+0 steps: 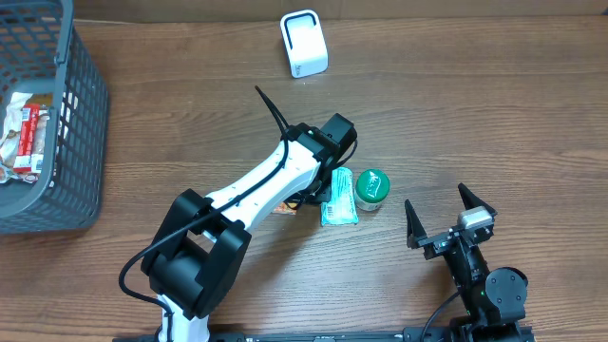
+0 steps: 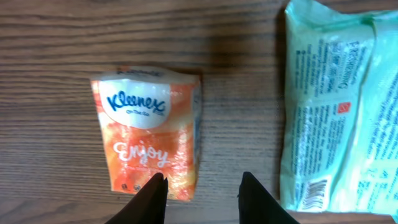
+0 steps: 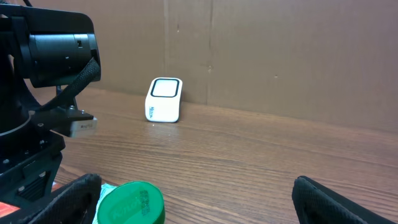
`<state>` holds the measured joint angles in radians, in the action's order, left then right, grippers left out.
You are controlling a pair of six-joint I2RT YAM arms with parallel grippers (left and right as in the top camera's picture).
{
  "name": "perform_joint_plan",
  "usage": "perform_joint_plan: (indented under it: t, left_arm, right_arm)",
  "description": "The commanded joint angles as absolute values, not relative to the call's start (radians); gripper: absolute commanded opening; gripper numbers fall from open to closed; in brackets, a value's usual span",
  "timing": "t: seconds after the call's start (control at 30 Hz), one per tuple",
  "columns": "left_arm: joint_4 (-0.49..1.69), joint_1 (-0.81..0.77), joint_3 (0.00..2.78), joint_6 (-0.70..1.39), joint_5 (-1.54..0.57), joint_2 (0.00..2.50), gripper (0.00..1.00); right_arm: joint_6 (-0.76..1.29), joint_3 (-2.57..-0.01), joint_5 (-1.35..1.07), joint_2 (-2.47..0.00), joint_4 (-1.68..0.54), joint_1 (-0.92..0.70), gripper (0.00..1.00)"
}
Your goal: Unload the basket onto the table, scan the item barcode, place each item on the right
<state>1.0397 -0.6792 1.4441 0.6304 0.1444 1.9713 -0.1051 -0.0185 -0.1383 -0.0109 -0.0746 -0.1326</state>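
Note:
An orange Kleenex tissue packet (image 2: 149, 130) lies flat on the wooden table, its logo facing up. My left gripper (image 2: 202, 190) hovers just over its lower right corner, open by a narrow gap with bare wood between the fingers and nothing held. From overhead the packet (image 1: 285, 207) peeks out beside the left wrist. The white scanner (image 1: 304, 43) stands at the back of the table, also seen as the white scanner (image 3: 163, 99) in the right wrist view. My right gripper (image 1: 446, 226) sits wide open and empty near the front right.
A teal wipes packet (image 2: 339, 106) with a printed barcode lies right of the tissue packet. A green-lidded jar (image 1: 371, 188) stands beside it, close to my right gripper's left finger (image 3: 62, 199). A grey basket (image 1: 81, 114) holding snack packets sits at the far left.

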Motion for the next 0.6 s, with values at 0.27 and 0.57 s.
perform_joint_plan:
  t: [0.27, 0.57]
  left_arm:
    - [1.031, -0.688, 1.434, 0.684, 0.229, 1.975, 0.24]
    - [1.017, -0.694, 1.431, 0.711, 0.247, 1.975, 0.24]
  right_arm:
    - [-0.109, -0.008, -0.128, -0.003, -0.07, -0.131, 1.0]
    - [-0.109, -0.008, -0.128, -0.003, -0.07, -0.131, 1.0]
